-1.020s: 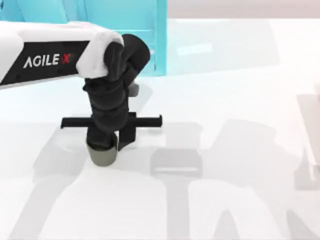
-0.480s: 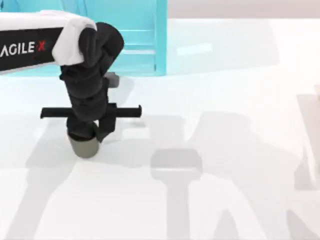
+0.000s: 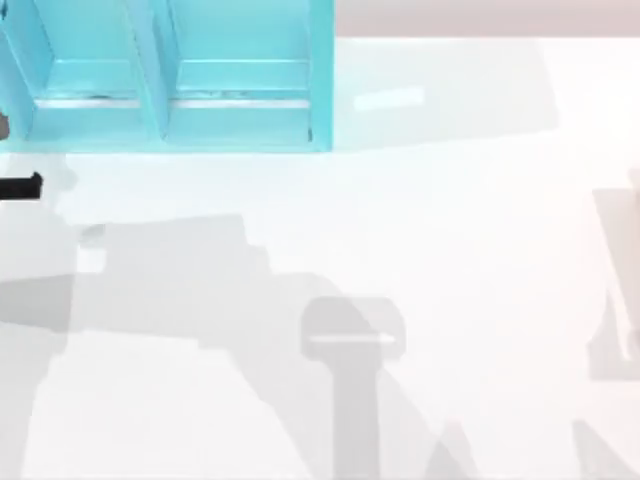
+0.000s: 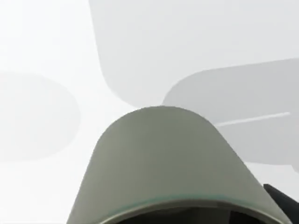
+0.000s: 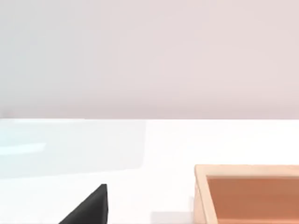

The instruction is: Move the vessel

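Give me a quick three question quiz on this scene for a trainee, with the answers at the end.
1. True or false: the left gripper, at the top view's left edge, holds the vessel.
2. The blue shelf unit stands in the top view's: A) upper left, B) lower right, C) centre.
3. What colour is the inside of the wooden box that the right wrist view shows near the parked right gripper?

Key: 1 true; 2 A; 3 orange-brown.

Teal shelf unit [image 3: 170, 80], white table [image 3: 450, 250], wooden box [image 5: 247, 193]
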`<state>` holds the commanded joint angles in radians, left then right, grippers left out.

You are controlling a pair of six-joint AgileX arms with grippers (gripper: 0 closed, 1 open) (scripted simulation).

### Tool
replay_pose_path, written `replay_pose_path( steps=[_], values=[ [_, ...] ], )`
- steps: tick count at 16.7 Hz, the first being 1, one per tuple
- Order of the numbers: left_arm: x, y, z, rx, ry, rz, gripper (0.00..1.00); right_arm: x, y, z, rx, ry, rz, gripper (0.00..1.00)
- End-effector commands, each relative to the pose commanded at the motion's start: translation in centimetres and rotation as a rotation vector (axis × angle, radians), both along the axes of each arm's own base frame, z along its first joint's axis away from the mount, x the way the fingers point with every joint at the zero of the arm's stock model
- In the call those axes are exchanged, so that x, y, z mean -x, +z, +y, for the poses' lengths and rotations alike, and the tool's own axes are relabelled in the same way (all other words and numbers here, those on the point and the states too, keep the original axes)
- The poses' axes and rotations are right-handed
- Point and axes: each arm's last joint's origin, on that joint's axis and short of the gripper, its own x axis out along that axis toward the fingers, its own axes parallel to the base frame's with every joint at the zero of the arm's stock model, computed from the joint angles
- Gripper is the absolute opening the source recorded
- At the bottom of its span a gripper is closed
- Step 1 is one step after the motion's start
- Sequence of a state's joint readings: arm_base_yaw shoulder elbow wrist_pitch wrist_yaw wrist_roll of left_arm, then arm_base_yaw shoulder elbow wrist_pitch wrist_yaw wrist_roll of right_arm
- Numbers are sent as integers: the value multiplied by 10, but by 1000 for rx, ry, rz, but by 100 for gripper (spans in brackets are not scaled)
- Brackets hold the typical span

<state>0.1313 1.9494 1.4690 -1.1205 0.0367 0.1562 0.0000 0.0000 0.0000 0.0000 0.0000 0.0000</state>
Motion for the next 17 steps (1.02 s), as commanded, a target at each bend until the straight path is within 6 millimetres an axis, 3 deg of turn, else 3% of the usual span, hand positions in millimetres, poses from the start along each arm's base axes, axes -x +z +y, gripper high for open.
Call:
replay_pose_path(
  steps=[2, 5, 11, 17],
  values=[
    [12, 11, 36, 9, 0, -15, 0, 0, 0, 0, 0, 0, 0, 100],
    [25, 22, 61, 13, 0, -39, 0, 0, 0, 0, 0, 0, 0, 100],
    [24, 16, 62, 12, -4, -36, 0, 0, 0, 0, 0, 0, 0, 100],
    [24, -35, 69, 11, 0, -45, 0, 0, 0, 0, 0, 0, 0, 100]
  ],
)
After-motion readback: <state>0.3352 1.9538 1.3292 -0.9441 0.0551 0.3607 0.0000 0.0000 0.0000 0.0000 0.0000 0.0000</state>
